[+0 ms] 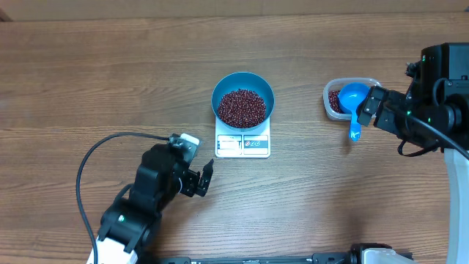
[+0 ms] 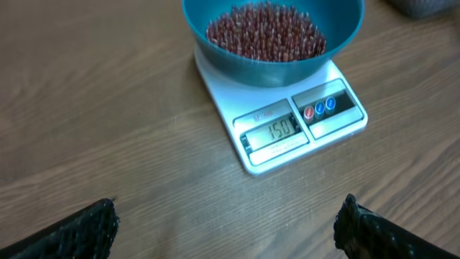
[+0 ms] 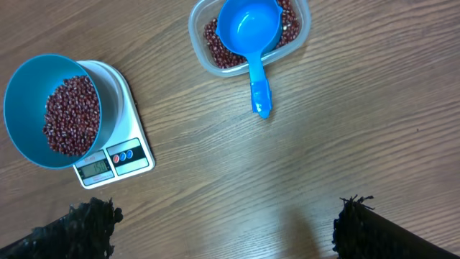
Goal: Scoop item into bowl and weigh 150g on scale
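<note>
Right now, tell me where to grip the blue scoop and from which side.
Take the scoop by its handle, from above, probably with the right gripper: it juts clear past the tub rim; the cup sits inside on beans.

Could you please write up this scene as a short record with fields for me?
bowl: blue, on the scale, holding beans
display: reads 150
scoop: blue, lying in the clear tub, handle over its rim
tub: some beans left
left hand: open, empty, near the scale
right hand: open, empty, near the tub
</note>
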